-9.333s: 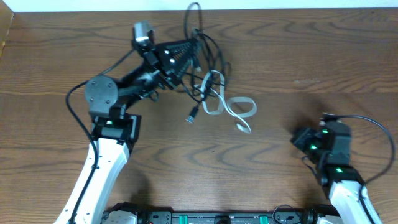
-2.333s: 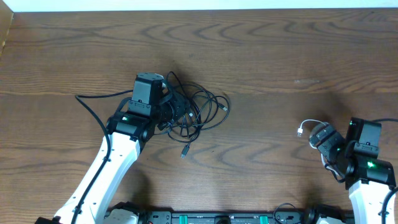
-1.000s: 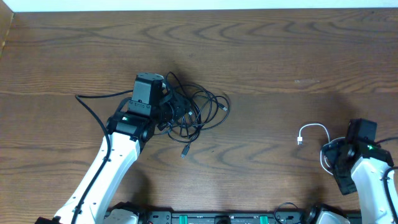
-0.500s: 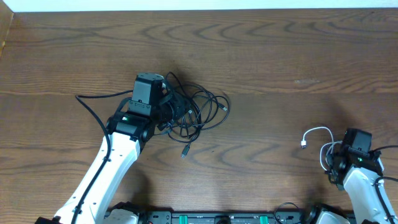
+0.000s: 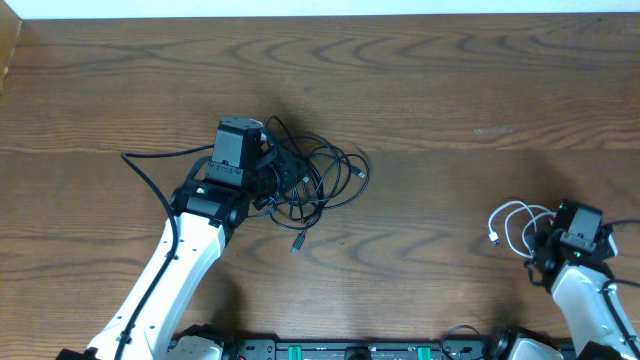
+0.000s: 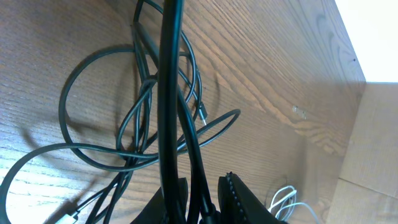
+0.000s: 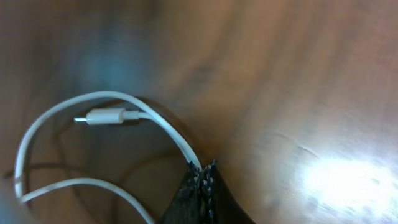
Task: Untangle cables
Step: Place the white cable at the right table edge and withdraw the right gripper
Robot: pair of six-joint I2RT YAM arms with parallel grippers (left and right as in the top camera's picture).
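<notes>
Left gripper (image 6: 208, 199): sits at the left edge of the black cables (image 6: 168, 74), a little left of centre on the tabletop (image 5: 430, 100). Jaws nearly closed, with black strands running in between the fingers, so it has hold of part of the bundle. In the left wrist view one strand rises straight up from the fingers, close to the lens, and a second leans away to the left. The rest of the black bundle lies on the wood as several overlapping loops, spread to the right of the gripper. One loose plug end (image 5: 297, 244) trails out below the heap on the near side. Right gripper (image 7: 204, 177): low at the near right of the tabletop, fingers fully closed, tips together. White cable (image 7: 166, 130): lies well apart from the black heap, just to the left of the right gripper, in a couple of loose loops flat on the wood. Its plug (image 7: 102, 116) lies inside the loop. One white strand curves in and meets the closed fingertips. From these views I cannot tell whether that strand is pinched or only touches the tips. A second white strand passes out of sight behind the fingers
</notes>
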